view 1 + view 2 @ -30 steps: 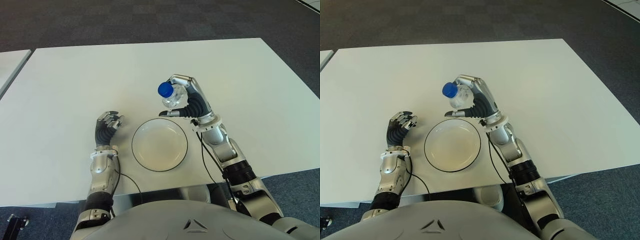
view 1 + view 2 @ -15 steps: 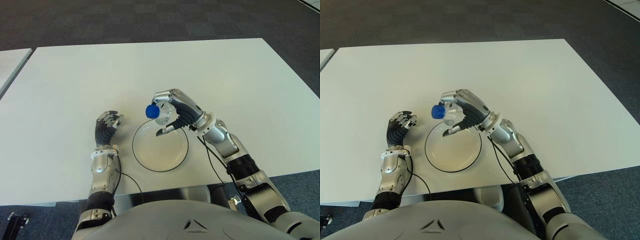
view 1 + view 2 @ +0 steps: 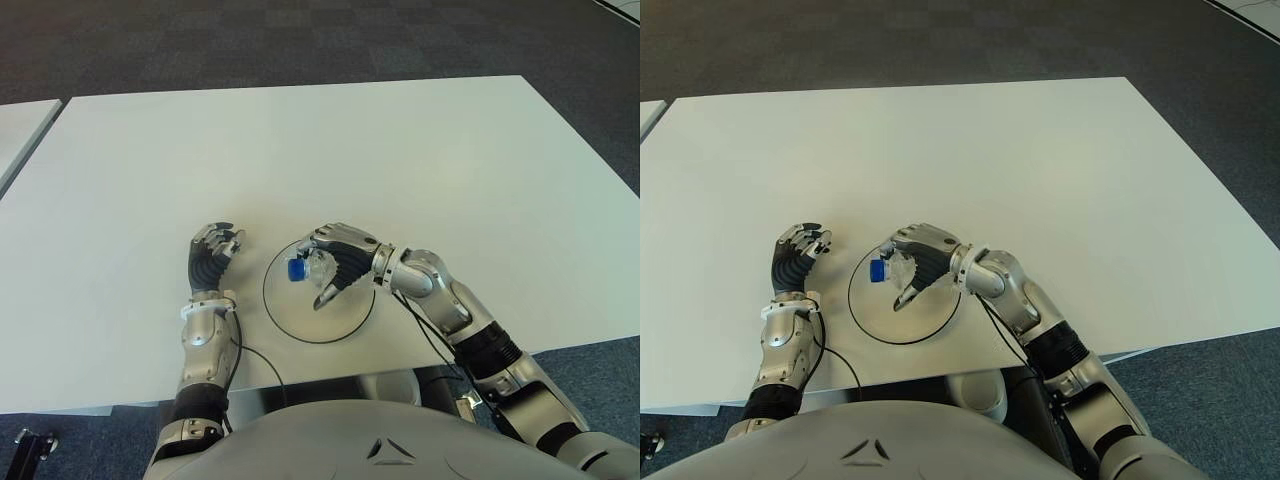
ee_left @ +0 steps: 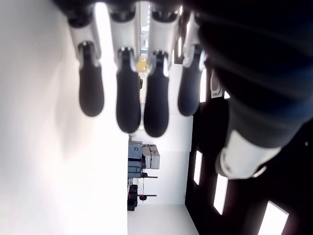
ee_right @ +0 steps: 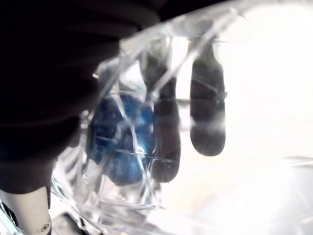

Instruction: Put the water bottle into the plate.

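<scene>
A clear water bottle (image 3: 312, 267) with a blue cap (image 3: 296, 269) lies tipped on its side, cap pointing left, low over the white plate (image 3: 300, 318). My right hand (image 3: 338, 262) is shut on the bottle, fingers wrapped over its body; the right wrist view shows crinkled clear plastic (image 5: 146, 147) and the blue cap through it, with fingers (image 5: 208, 107) behind. Whether the bottle touches the plate I cannot tell. My left hand (image 3: 213, 250) shows left of the plate with fingers curled, holding nothing.
The white table (image 3: 300, 140) stretches wide behind and to both sides of the plate. Its front edge runs just below the plate. A second table's corner (image 3: 20, 125) shows at the far left. Dark carpet lies beyond.
My right hand has carried the bottle from behind the plate down and forward over it, tipping the bottle from upright onto its side. The left hand has stayed still.
</scene>
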